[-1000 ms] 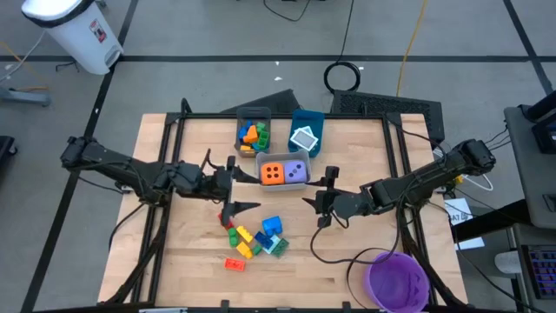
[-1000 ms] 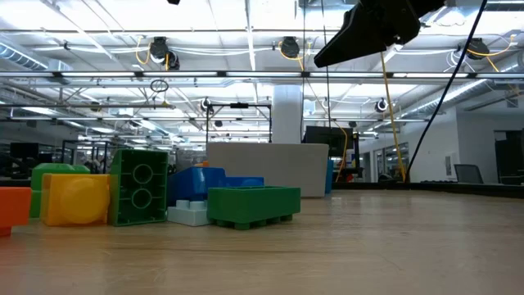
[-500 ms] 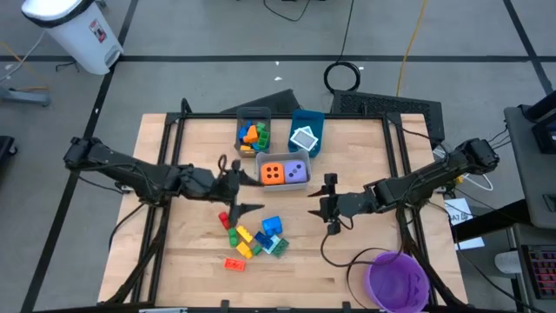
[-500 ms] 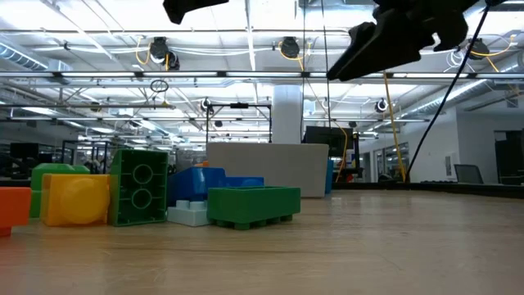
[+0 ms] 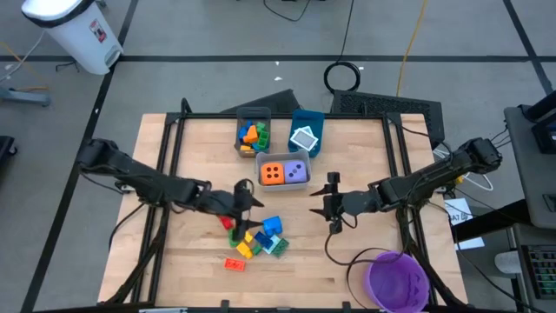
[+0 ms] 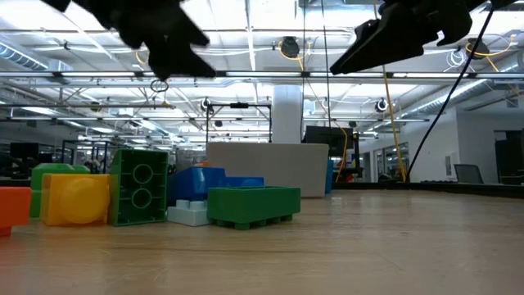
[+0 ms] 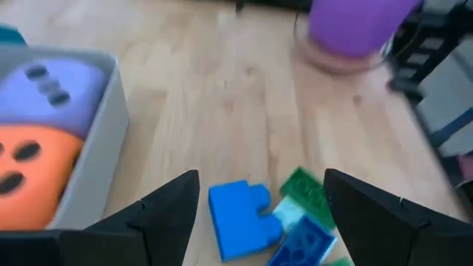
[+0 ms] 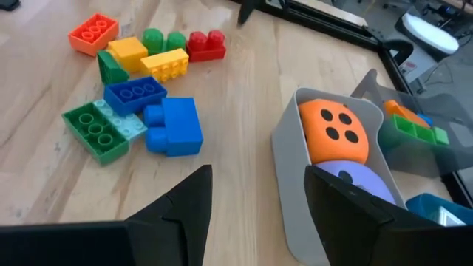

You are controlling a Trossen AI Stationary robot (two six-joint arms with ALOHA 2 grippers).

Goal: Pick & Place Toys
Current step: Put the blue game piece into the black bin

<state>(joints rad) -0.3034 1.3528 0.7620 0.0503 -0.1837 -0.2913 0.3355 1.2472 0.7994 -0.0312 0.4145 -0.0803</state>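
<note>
Several small bricks lie loose in a pile on the table: a blue one [image 5: 271, 226], yellow [image 5: 243, 236], green [image 5: 278, 247], red [image 5: 228, 223] and orange [image 5: 234, 263]. My left gripper [image 5: 248, 202] hangs open well above the pile's far edge, and the blue brick [image 7: 240, 220] shows below, between its fingers. My right gripper [image 5: 330, 205] is open and empty, to the right of the pile, above the table. The pile also shows in the right wrist view [image 8: 148, 89]. The orange die [image 5: 272, 174] and the purple die [image 5: 296, 172] sit in a grey bin [image 5: 283, 157].
A grey bin with bricks [image 5: 241, 139] and a blue bin with a white-teal tile [image 5: 306, 117] stand at the table's far side. A purple bowl [image 5: 397, 280] sits at the near right corner. Bare wood lies between the pile and the bowl.
My left gripper has come almost straight down, still well above the table, and its wrist has turned. The bricks have not moved.
</note>
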